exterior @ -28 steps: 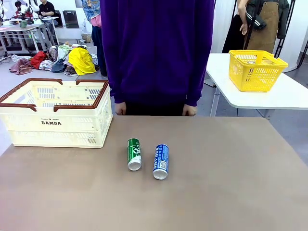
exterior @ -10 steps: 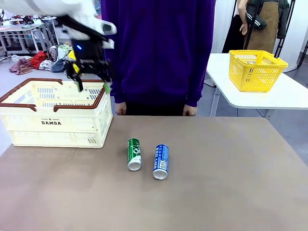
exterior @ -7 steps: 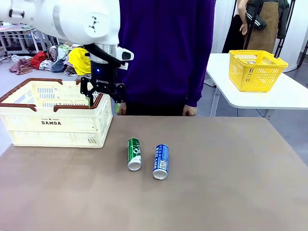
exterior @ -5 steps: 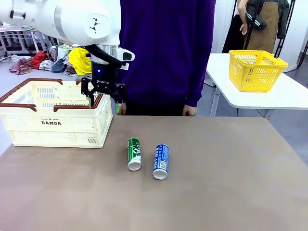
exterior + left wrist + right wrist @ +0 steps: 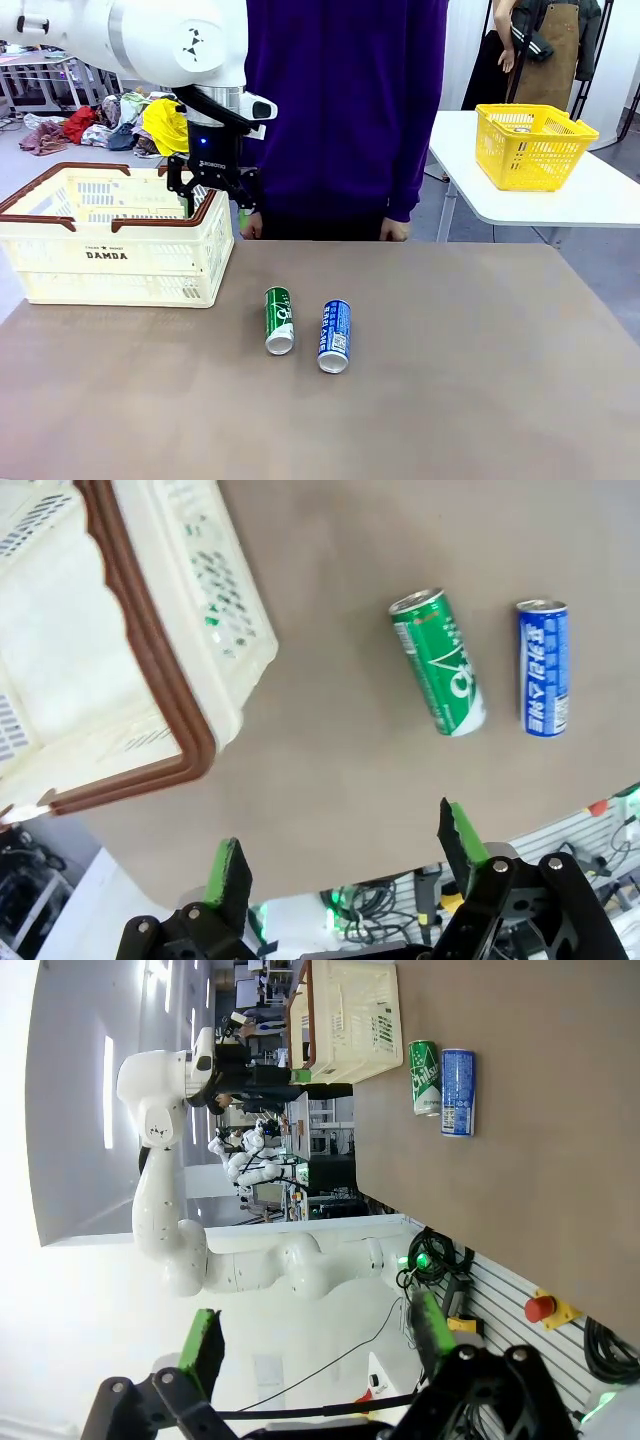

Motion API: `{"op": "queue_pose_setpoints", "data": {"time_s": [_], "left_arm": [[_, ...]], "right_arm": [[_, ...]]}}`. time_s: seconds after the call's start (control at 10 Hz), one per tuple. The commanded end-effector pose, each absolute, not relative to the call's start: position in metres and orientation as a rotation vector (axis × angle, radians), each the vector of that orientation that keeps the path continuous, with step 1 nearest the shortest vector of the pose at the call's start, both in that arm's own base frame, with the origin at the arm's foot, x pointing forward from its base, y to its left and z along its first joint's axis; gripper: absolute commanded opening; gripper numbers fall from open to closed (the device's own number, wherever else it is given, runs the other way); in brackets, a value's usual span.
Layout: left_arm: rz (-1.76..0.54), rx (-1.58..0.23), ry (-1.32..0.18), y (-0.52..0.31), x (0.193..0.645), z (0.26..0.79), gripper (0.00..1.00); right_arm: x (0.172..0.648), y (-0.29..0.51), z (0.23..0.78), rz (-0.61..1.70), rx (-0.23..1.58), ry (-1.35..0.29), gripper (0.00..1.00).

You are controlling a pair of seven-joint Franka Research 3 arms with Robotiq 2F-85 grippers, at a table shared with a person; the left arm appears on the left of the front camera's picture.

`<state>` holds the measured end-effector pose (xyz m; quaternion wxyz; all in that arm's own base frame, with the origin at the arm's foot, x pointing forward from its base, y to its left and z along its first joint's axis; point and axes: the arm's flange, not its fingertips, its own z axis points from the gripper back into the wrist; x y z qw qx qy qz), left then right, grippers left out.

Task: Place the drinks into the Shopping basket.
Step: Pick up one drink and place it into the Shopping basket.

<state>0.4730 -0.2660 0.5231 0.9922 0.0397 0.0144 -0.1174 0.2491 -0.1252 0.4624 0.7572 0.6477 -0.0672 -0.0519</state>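
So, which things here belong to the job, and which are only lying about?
For the job: green can, blue can, Shopping basket, left hand (open).
Just lying about: yellow basket, side table, clothes pile on the floor.

The surface [image 5: 450, 380] was viewed from the robot's side by the front camera, faced across toward the person [image 5: 330, 110]. It was looked down on from above by the left wrist camera and seen sideways, from farther off, by the right wrist camera. The green can [image 5: 279, 319], blue can [image 5: 335, 335] and Shopping basket [image 5: 120, 255] were shared by all three views.
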Motion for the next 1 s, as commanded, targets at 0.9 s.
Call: {"op": "queue_pose_setpoints", "data": {"time_s": [0.9], "left_arm": [[0.229,-0.006,-0.174,-0.331,0.412,0.375,1.0]], "right_arm": [[0.252,-0.125,0.47,-0.134,1.437,-0.146,1.0]]}}
